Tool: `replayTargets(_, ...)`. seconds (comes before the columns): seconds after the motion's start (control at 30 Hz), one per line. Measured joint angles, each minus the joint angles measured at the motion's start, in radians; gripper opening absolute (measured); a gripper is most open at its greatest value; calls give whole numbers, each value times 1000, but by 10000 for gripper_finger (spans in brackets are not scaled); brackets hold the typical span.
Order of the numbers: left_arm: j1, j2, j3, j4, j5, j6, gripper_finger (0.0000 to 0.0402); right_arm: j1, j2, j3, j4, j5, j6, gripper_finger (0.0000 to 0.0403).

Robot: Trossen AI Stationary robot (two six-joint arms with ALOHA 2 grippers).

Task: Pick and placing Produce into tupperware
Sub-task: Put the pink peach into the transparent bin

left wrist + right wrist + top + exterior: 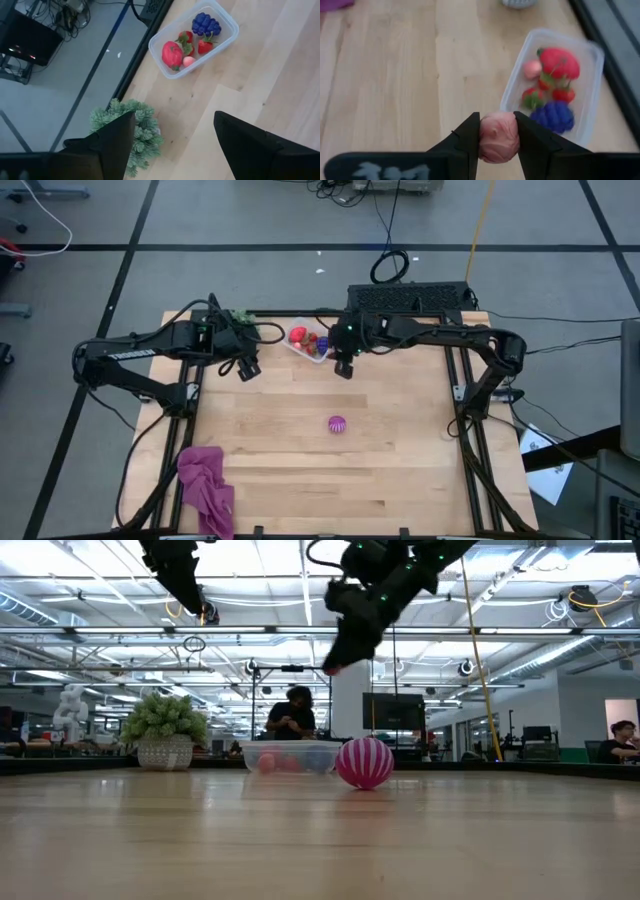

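Right jaws pinch a pink-brown piece of produce just beside the tupperware at the worktop's far edge.

The right gripper (498,131) has its jaws pressed on a wrinkled pink-brown produce piece (498,136), held above the wood close to the clear tupperware (592,85) — the tub lies against the far edge of the worktop (300,460), near its middle. Inside the tub are a large red piece (560,63), a small pink one (532,68), two small red ones with green tops and a blue-purple cluster (552,116). The left gripper (249,367) hangs over the far-left part of the worktop with its jaws spread, empty, beside the green plant (137,131). A magenta-striped ball (337,424) lies alone near the worktop's centre — a magenta cloth (205,485) sits at the near-left corner.
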Motion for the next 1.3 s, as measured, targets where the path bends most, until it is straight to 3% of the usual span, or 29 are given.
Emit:
replayTargets(0.3,2,-1,0,0,-3,15,274,-16,157,223,-23,1,-71,97)
replayTargets(0.47,12,-5,0,-1,-16,38,274,-55,282,441,-262,9,-102,97)
replayTargets(0.63,27,-15,2,-13,-54,73,273,-102,368,596,-392,12,-101,98)
replayTargets(0.83,66,-37,6,-8,-109,122,274,-144,437,633,-410,4,-76,98)
replayTargets(1.3,112,-54,6,6,-104,135,274,-144,527,632,-418,1,-115,98)
